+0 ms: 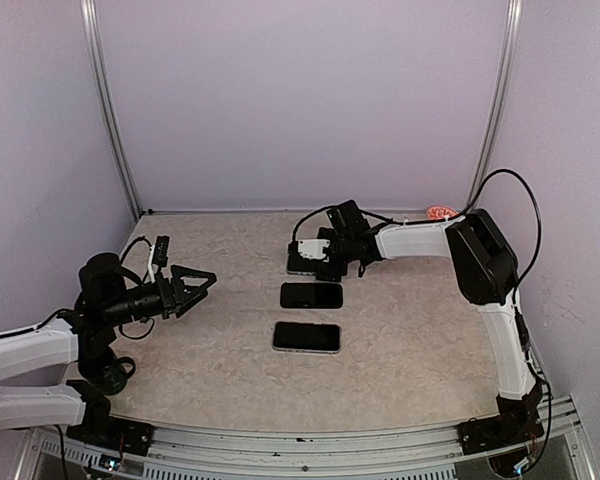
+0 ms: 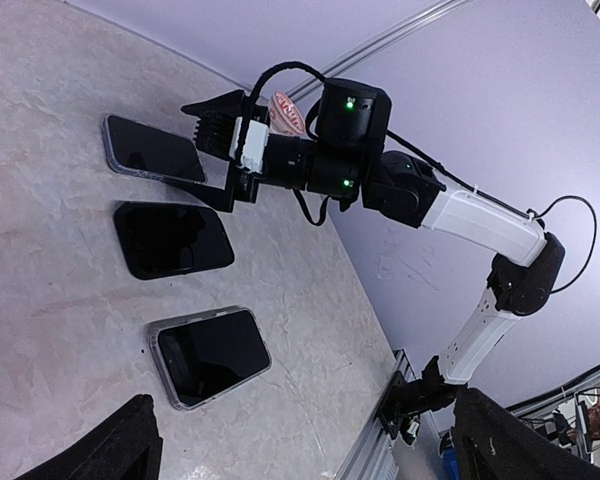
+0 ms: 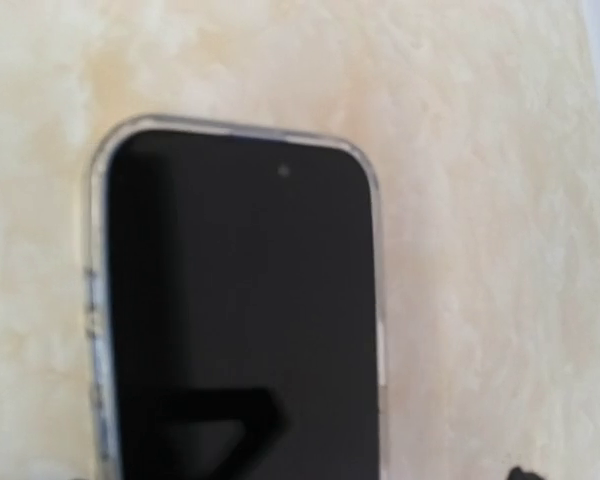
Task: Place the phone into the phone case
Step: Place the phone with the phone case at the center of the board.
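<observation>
Three dark slabs lie in a row on the table. The far one is a black phone (image 3: 240, 310) sitting in a clear-rimmed phone case (image 3: 98, 300), also visible in the top view as the far phone (image 1: 298, 265). My right gripper (image 1: 315, 258) hangs low over its right end. The left wrist view shows the right gripper (image 2: 195, 147) with jaws spread wide on either side of the far phone (image 2: 150, 150). The middle slab (image 1: 311, 295) is plain black. The near phone (image 1: 306, 337) has a grey rim. My left gripper (image 1: 202, 284) is open in the air at the left, holding nothing.
A small red and white object (image 1: 440, 212) lies at the table's back right corner. Metal rails (image 1: 310, 445) run along the near edge. Pale walls close in the back and both sides.
</observation>
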`<state>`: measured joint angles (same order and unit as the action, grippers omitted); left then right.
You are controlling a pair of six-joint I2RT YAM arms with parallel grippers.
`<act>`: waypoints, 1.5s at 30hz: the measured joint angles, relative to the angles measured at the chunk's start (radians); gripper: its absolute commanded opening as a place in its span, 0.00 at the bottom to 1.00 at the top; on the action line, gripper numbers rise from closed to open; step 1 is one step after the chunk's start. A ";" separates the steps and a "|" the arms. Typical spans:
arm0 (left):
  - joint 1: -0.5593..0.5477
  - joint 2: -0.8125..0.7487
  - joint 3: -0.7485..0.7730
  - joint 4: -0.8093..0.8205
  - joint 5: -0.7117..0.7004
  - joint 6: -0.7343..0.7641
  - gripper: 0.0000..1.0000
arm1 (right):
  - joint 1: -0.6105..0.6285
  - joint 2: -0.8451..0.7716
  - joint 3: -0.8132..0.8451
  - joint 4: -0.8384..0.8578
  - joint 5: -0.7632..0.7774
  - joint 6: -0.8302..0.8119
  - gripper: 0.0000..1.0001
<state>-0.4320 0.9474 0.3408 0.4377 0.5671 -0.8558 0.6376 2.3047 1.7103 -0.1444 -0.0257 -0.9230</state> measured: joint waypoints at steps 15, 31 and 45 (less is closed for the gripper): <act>0.000 0.016 0.000 0.001 0.000 0.001 0.99 | -0.010 0.001 -0.004 0.047 0.005 0.026 0.99; 0.006 0.004 0.157 -0.251 -0.234 0.167 0.99 | -0.012 -0.378 -0.278 0.089 0.131 0.398 0.99; 0.127 0.090 0.346 -0.416 -0.563 0.302 0.99 | -0.277 -0.698 -0.558 0.060 -0.001 0.832 1.00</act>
<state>-0.3046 1.0370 0.6872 0.0219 0.0036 -0.5541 0.3607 1.6070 1.1519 -0.0841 -0.0265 -0.0910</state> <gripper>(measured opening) 0.989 0.994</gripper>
